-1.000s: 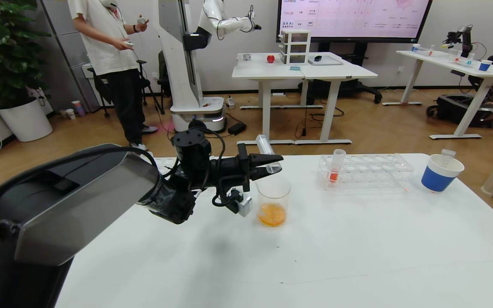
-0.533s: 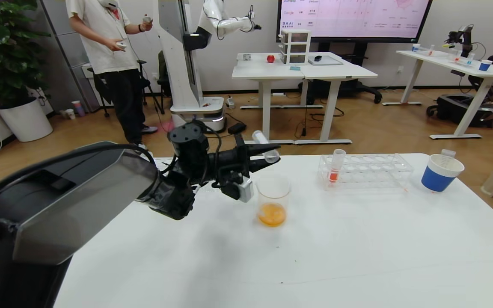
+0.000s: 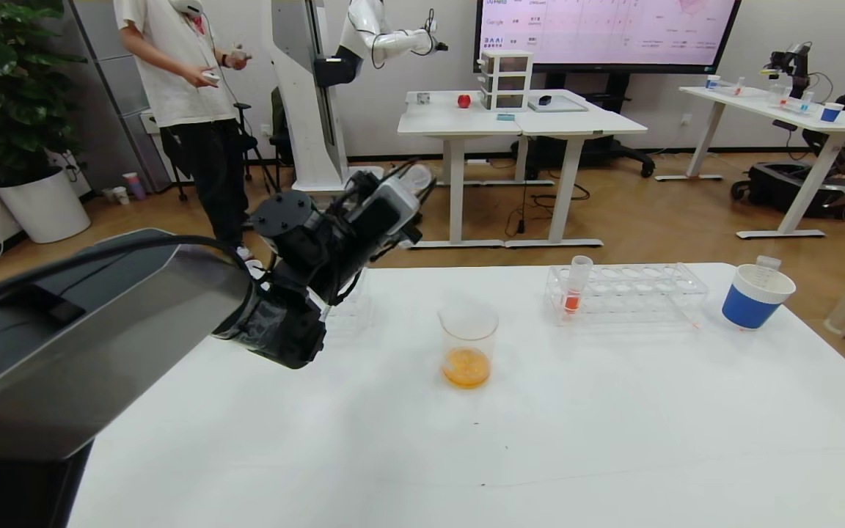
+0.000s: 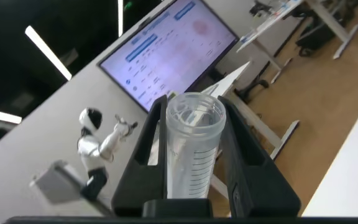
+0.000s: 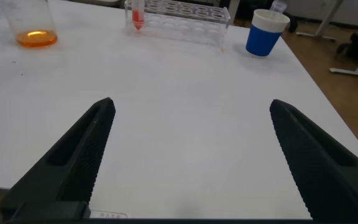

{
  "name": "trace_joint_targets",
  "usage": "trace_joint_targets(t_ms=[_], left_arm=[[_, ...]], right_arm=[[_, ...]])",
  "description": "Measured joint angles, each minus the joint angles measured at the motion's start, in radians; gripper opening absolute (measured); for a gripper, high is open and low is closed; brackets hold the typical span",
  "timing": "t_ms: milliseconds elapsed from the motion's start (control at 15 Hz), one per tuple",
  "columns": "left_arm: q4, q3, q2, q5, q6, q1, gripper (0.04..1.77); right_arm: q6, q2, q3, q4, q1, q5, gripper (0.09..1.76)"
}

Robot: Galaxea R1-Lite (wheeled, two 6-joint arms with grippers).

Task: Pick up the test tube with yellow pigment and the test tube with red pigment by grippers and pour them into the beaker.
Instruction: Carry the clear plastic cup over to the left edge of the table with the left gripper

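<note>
One empty clear tube (image 4: 194, 146) is pinched between the fingers of the left claw (image 3: 400, 192), raised above the worktop (image 3: 540, 425) to the far left of the beaker (image 3: 468, 347), which holds orange liquid. The test tube with red pigment (image 3: 576, 284) stands in the rack (image 3: 650, 290), right of the beaker. The right claw (image 5: 191, 155) hangs spread wide over the near worktop, holding nothing.

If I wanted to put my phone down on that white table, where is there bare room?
The whole near half of the table, in front of the beaker, is bare. The far edge is busier: tube rack, blue cup, and the left pincer raised at the far left.
</note>
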Motion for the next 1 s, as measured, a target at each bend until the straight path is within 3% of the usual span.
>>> trace_joint_targets(t_ms=[267,400,533,667,800,1000], left_arm=[[0.015,0.053,-0.051,0.447,-0.297,-0.066,0.53],[0.066,0.082,-0.085,0.601,-0.440,-0.102,0.53],[0.163,0.143,-0.137,0.686,-0.561,-0.122,0.53],[0.270,0.212,-0.198,0.733,-0.685,-0.126,0.53],[0.299,0.292,-0.251,0.730,-0.746,-0.110,0.53],[0.261,0.394,-0.302,0.714,-0.765,-0.062,0.53]], right_arm=[[0.000,0.000,0.000,0.000,0.000,0.000,1.74],[0.000,0.000,0.000,0.000,0.000,0.000,1.74],[0.000,0.000,0.000,0.000,0.000,0.000,1.74],[0.000,0.000,0.000,0.000,0.000,0.000,1.74],[0.000,0.000,0.000,0.000,0.000,0.000,1.74],[0.000,0.000,0.000,0.000,0.000,0.000,1.74]])
